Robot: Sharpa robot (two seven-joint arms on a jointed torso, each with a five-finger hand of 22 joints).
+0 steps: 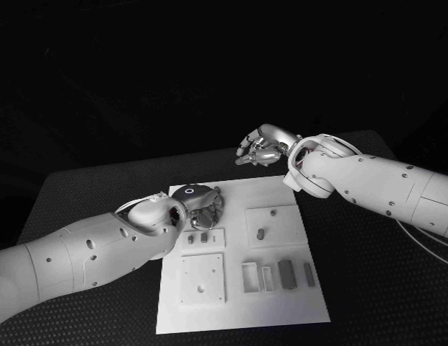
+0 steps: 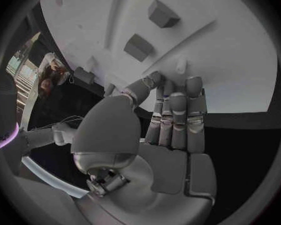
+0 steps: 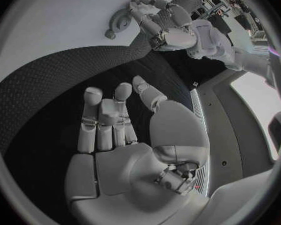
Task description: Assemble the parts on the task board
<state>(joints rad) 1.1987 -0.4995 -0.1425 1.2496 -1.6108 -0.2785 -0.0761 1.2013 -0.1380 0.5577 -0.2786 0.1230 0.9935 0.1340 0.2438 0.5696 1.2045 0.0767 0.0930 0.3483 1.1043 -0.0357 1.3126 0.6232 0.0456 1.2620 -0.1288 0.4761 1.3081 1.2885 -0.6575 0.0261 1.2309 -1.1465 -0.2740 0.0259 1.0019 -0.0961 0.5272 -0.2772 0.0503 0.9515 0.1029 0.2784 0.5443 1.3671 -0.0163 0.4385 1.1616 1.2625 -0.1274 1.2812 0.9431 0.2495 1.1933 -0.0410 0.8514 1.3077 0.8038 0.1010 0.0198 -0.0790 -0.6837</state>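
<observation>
Parts (image 2: 162,13) upright (left wrist view)

1. Your left hand (image 2: 156,135) rises from the bottom of the frame and fills its middle, palm toward you, fingers (image 2: 178,117) bent and side by side.
2. The fingertips reach the near edge of the task board (image 2: 240,60), the white plate across the top and right of the frame; you cannot tell whether they press on it.
3. The thumb (image 2: 140,89) angles up toward the same spot, its tip beside the fingertips.
4. A small white peg (image 2: 180,65) stands on the board just above the fingertips.
5. Two grey block parts sit higher up: one (image 2: 162,13) near the top centre, another (image 2: 138,47) below it, left of centre.
6. Nothing visibly sits in the hand.
</observation>
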